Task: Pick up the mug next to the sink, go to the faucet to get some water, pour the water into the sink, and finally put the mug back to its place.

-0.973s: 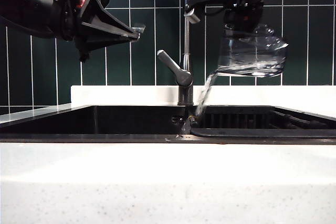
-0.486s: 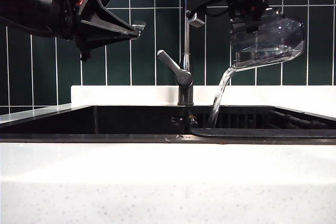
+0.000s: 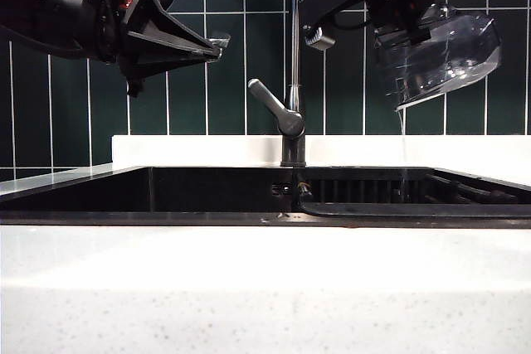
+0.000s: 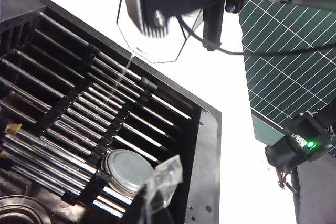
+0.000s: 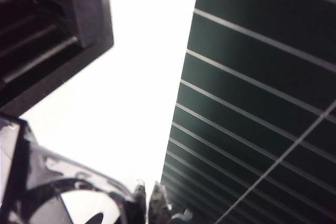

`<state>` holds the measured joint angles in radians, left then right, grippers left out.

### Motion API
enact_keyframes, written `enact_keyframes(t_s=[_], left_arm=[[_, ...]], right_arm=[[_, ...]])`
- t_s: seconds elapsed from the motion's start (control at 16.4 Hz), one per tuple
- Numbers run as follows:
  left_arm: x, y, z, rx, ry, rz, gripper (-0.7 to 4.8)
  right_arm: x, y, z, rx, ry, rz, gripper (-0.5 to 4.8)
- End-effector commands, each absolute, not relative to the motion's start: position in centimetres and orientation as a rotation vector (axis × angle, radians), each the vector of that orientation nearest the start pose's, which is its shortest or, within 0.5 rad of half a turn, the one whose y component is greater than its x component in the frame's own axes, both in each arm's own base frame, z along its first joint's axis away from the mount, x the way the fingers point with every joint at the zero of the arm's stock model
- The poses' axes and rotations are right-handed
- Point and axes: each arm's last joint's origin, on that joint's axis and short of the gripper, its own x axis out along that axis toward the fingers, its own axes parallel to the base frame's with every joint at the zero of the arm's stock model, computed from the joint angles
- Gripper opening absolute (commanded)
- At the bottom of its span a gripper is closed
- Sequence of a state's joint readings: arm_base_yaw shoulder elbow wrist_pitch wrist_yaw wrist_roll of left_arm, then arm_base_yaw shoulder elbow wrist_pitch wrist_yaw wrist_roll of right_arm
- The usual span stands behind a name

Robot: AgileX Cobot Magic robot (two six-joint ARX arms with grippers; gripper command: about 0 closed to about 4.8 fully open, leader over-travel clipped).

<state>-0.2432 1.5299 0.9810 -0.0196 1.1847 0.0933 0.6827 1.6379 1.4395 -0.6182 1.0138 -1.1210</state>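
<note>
At the upper left of the exterior view the left gripper (image 3: 217,42) is held level in the air above the sink (image 3: 149,217), its fingers clenched on nothing, well apart from the faucet (image 3: 294,80). The faucet stands at the middle behind the basin, its lever handle (image 3: 274,105) angled up and to the left. To the right of the faucet, the right gripper (image 3: 408,7) is clamped on the mug (image 3: 444,60), which is tipped steeply over the ribbed section (image 3: 373,186) of the sink. Only a thin thread of water (image 3: 403,143) is seen falling from the lip, so the pour is judged nearly complete. The mug is clear faceted glass: rigid, breakable, probably slippery where wet, and light once emptied. It is best gripped at the rim or handle, and should be set down gently.
</note>
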Motion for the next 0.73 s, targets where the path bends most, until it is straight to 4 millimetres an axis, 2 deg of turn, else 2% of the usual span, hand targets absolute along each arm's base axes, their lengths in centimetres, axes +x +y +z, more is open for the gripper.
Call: enact_keyframes(t_s=[0.06,0.12,0.24,0.36,0.55,0.73], left_arm=[[30.0,-10.2,25.2,-0.197,0.463,-1.417,-0.06],[30.0,-10.2,25.2,-0.196,0.461,-1.417,-0.06],[30.0,-10.2,25.2,-0.193,0.458,-1.415,-0.06],[30.0,-10.2,25.4,-0.179,0.433,-1.418,-0.06],[29.8,-10.1,26.6,-0.137,0.353,-1.422,-0.06],[29.5,-10.0,27.8,-0.094,0.293,-1.38,-0.06]], right_arm=[[28.4,20.1,32.3,-1.657,0.66,0.04,-0.05],[28.5,20.1,32.4,-1.611,0.647,0.02,-0.05],[28.7,20.0,32.6,-1.365,0.608,-0.024,-0.05],[28.7,19.0,33.1,-0.901,0.585,-0.024,-0.05],[28.8,17.5,33.7,-0.525,0.597,-0.004,-0.05],[28.8,16.5,34.0,-0.329,0.495,0.039,-0.05]])
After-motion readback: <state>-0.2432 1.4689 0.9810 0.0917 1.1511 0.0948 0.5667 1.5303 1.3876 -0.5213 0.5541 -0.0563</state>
